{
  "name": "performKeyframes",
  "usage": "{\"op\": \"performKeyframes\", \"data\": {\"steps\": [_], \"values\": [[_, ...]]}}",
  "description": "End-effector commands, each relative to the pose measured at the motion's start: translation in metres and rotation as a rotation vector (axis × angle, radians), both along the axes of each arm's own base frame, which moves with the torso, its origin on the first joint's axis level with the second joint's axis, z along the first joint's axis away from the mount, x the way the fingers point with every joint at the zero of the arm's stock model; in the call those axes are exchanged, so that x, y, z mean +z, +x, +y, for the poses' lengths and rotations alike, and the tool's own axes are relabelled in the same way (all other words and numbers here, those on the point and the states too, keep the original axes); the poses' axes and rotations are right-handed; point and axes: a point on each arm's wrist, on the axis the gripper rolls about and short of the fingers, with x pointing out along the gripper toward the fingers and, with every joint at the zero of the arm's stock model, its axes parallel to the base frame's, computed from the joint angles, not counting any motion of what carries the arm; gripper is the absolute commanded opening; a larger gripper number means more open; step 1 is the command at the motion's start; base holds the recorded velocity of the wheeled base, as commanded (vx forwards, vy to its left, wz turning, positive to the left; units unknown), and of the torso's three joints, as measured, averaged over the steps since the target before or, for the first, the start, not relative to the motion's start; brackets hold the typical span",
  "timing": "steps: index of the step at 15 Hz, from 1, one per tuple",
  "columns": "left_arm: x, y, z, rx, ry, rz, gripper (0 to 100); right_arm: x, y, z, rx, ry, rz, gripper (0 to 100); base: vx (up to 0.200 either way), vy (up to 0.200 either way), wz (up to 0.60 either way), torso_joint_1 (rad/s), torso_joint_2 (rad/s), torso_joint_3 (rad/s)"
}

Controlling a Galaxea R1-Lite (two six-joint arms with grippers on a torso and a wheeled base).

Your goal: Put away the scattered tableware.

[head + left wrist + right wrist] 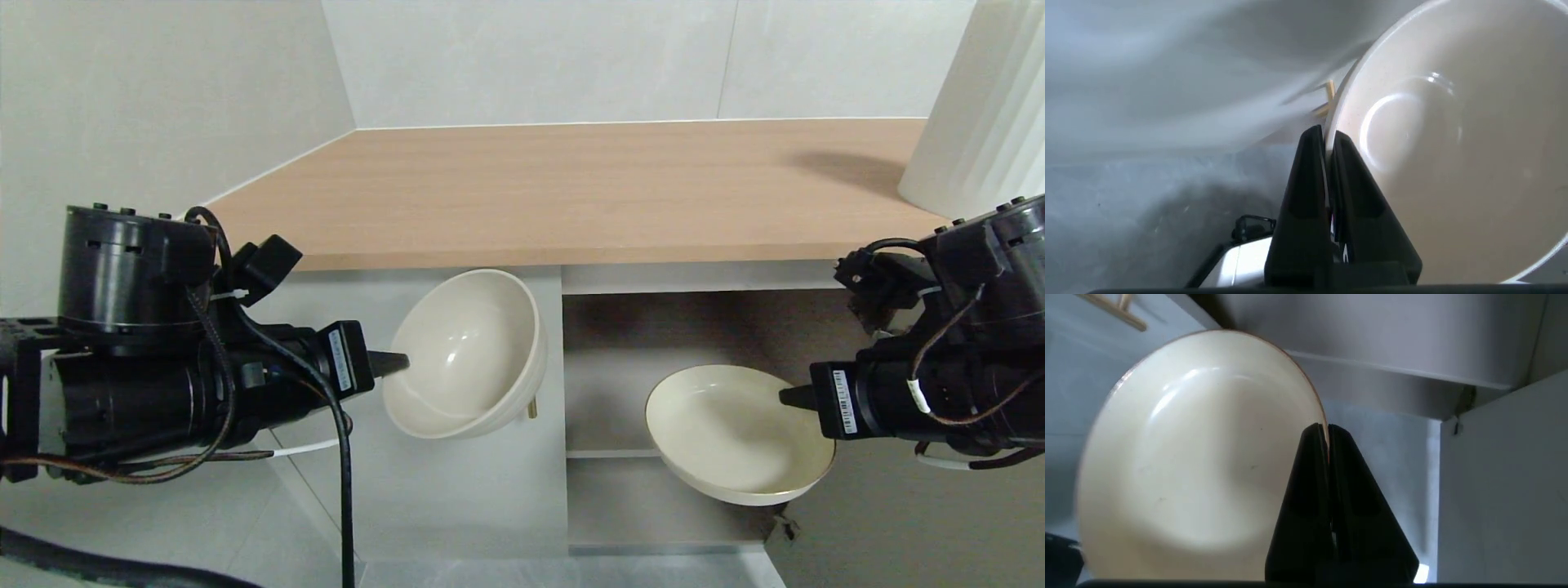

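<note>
My left gripper [400, 360] is shut on the rim of a deep cream bowl [467, 353], held tilted on its side in front of the closed left cabinet door [457, 490]. The left wrist view shows the fingers [1327, 151] pinching that bowl [1462, 147] at its edge. My right gripper [788, 398] is shut on the rim of a shallow cream plate [731, 433], held nearly level in front of the open right cabinet compartment [620, 335]. From the right wrist, the fingers [1327, 445] clamp the plate [1200, 457] rim.
A bare wooden countertop [588, 188] runs above the cabinet. A white ribbed cylinder [980, 114] stands at its right end. A shelf [612, 453] divides the open compartment. A small wooden knob [532, 406] sticks out of the left door behind the bowl.
</note>
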Motion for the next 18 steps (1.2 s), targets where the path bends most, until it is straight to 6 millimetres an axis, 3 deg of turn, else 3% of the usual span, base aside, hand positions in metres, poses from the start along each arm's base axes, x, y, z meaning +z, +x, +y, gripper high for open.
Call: {"op": "performKeyframes", "data": {"steps": [1, 8, 13, 15, 18], "values": [[0.000, 0.000, 0.000, 0.001, 0.000, 0.001, 0, -0.001, 0.001, 0.001, 0.001, -0.002, 0.004, 0, 0.000, 0.000, 0.00, -0.027, 0.11, 0.071], [-0.001, 0.001, 0.000, 0.001, 0.001, 0.004, 0, -0.005, 0.004, 0.003, 0.001, -0.011, 0.018, 0, 0.000, 0.000, 0.00, -0.002, 0.01, 0.005], [-0.009, -0.001, -0.003, -0.041, 0.060, 0.049, 0, -0.021, 0.017, 0.010, 0.000, -0.046, 0.073, 0, 0.000, 0.000, 0.00, 0.000, 0.00, 0.000], [-0.011, -0.003, -0.005, -0.054, 0.072, 0.065, 0, -0.041, 0.031, 0.019, -0.003, -0.073, 0.122, 0, 0.000, 0.000, 0.00, 0.000, 0.00, 0.000], [-0.016, -0.003, -0.008, -0.071, 0.097, 0.098, 0, -0.089, 0.065, 0.038, -0.023, -0.110, 0.187, 0, 0.000, 0.000, 0.00, 0.000, 0.00, 0.000]]}}
